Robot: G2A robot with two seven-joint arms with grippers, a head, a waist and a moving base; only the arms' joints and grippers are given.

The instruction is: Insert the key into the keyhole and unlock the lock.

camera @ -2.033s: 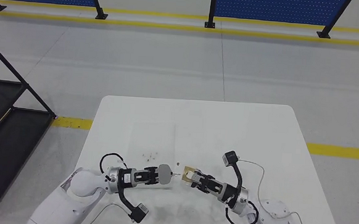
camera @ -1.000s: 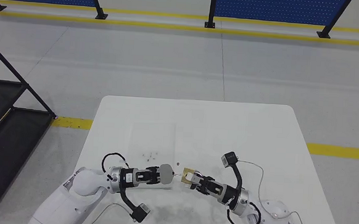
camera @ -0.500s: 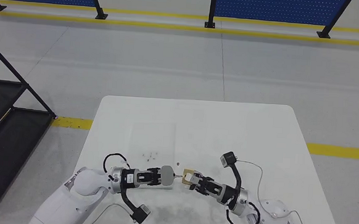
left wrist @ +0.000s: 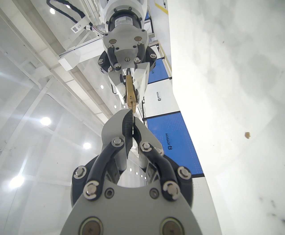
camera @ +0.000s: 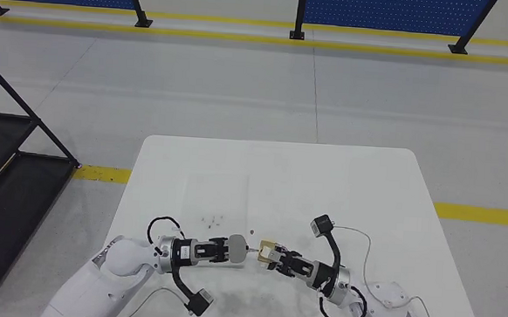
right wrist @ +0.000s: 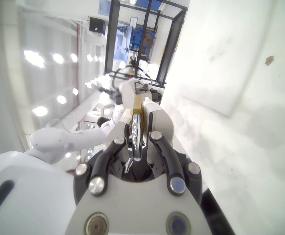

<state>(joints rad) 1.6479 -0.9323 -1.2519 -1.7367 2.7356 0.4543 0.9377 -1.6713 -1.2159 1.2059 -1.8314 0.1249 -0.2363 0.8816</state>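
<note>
Lower centre of the top view: the left pincer [camera: 242, 247] is clamped on the key [left wrist: 133, 110], its tip meeting the brass lock [left wrist: 129, 90], which the right pincer [camera: 274, 254] grips over the worktop [camera: 366, 192].

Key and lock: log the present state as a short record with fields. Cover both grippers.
left gripper: shut on the key, blade pointing at the other arm
right gripper: shut on the lock, a brass body with a silver shackle
alignment: key and lock lie in one line, end to end
contact: key tip meets the lock's near end; how far in, cannot tell
place: both held above the white table, near its front edge
unlocked: cannot tell
</note>
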